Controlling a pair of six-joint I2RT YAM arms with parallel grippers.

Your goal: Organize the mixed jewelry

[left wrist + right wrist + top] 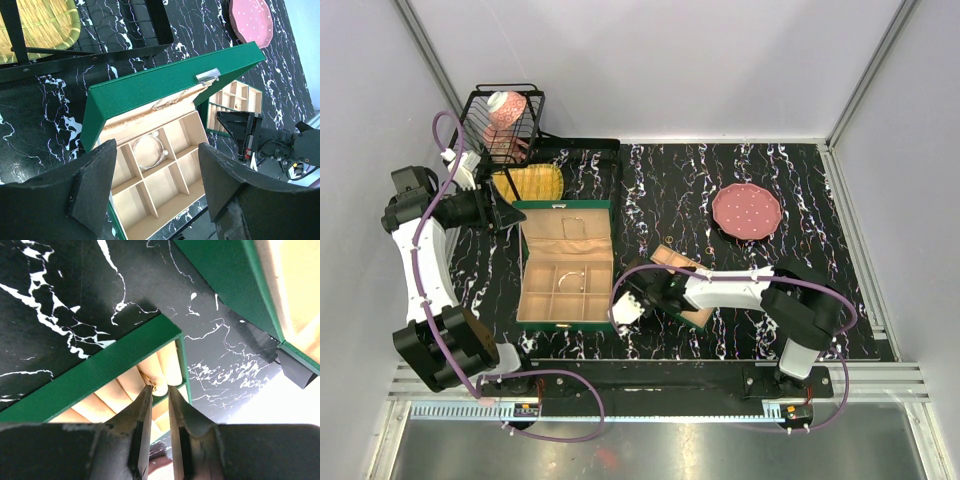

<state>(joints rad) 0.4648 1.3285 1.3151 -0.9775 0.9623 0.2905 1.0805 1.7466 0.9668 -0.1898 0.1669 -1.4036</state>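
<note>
Placing step, likely: right gripper (160,389), fingers narrow, tips at gold piece (148,378) on rolls of green tray (100,374); grip unclear. Left gripper (157,145) wide. Next: precise release or pinch.

Black marbled table (670,190); open green box (566,235) left-centre; small tray (672,258), perhaps ring insert, beside; pink plate (747,211) back-right.

We find the top view bright and evenly lit from above, with only soft shadows on the table (720,170). The right wrist view is blown out to white glare at its lower right. The right gripper's fingers (135,435) and the left gripper's fingers (90,195) look dark and slightly soft.
</note>
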